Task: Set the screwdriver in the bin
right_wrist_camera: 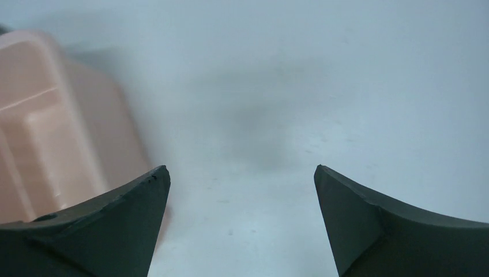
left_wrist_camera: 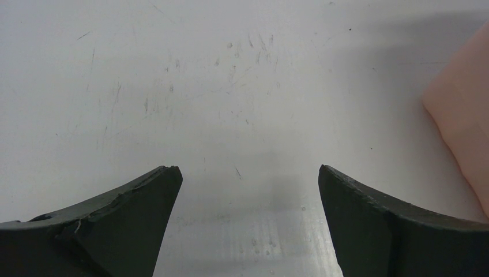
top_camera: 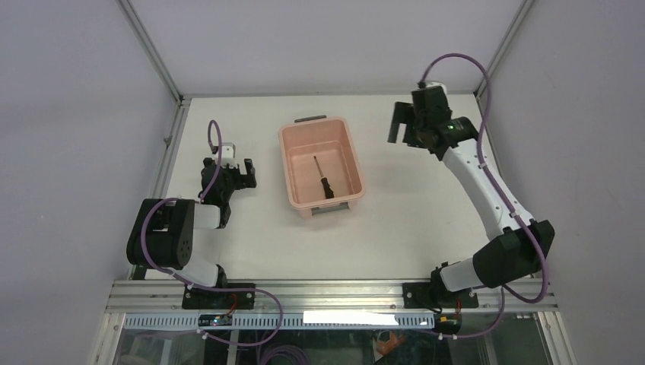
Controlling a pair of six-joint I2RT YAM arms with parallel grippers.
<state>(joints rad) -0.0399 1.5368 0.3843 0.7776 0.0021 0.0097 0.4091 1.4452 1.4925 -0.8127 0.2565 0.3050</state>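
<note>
The screwdriver (top_camera: 322,177) lies flat inside the bin (top_camera: 286,167) at mid-counter (top_camera: 411,220), handle toward 6 o'clock. Left jaws: wide apart, empty, at 9 o'clock of the bin. Right jaws: wide apart, empty, at 2 o'clock.

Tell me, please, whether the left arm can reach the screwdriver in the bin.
Probably yes: the screwdriver lies uncovered in the open-topped bin, and the left pincer, open, sits beside it; only the bin's wall stands between.
</note>
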